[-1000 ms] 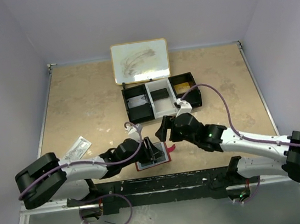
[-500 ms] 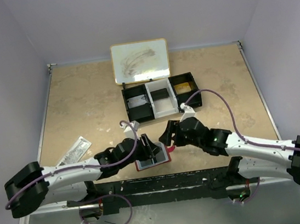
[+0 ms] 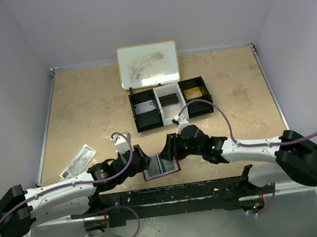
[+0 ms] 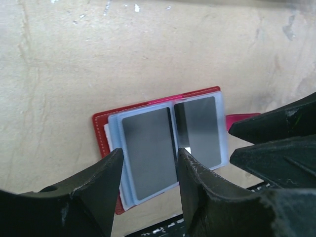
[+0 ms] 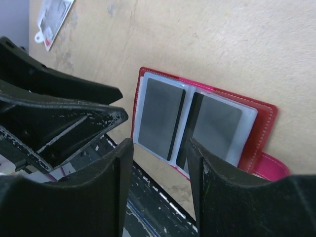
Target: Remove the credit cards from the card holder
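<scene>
Top view, surface: a beige mottled table (image 3: 86,104).
Top view, room: plain lilac walls (image 3: 0,69) at 9, 12 and 3 o'clock.
Top view, far things: whiteboard (image 3: 148,65) at 12 o'clock, black tray (image 3: 135,111) just in front of it, packet (image 3: 81,158) at 8 o'clock.
Top view, holder: the holder (image 3: 161,168) lies open and flat at 6 o'clock, near the table's near edge and well apart from the tray. Its long axis runs 9 to 3.
Top view, tools: left gripper (image 3: 146,161) at the holder's 9 o'clock side, right gripper (image 3: 167,151) at its 1 o'clock corner. I cannot tell the jaw gaps from here.
Top view only: whiteboard, tray, and both arms whole.
Left wrist, holder: the holder (image 4: 168,143) has its long axis 8 to 2, its fold near 12 to 6, and its tab (image 4: 242,117) pointing to 3.
Left wrist, detail: pale sleeves (image 4: 223,133) hold dark cards (image 4: 197,129), one on each side of the fold.
Left wrist, tool: the left gripper (image 4: 148,158) has its jaws partly apart with nothing between them, over the 9 o'clock card.
Left wrist, other tool: the right gripper (image 4: 232,143) is at 3 o'clock, just beside the tab.
Right wrist, holder: the holder (image 5: 197,123) has its long axis 10 to 4 and its tab (image 5: 271,168) at 4.
Right wrist, tool: the right gripper (image 5: 159,148) has its jaws partly apart and grips nothing.
Right wrist only: the packet (image 5: 54,15) at 11 o'clock, and the left gripper (image 5: 122,104) at 9, just beside the holder.
</scene>
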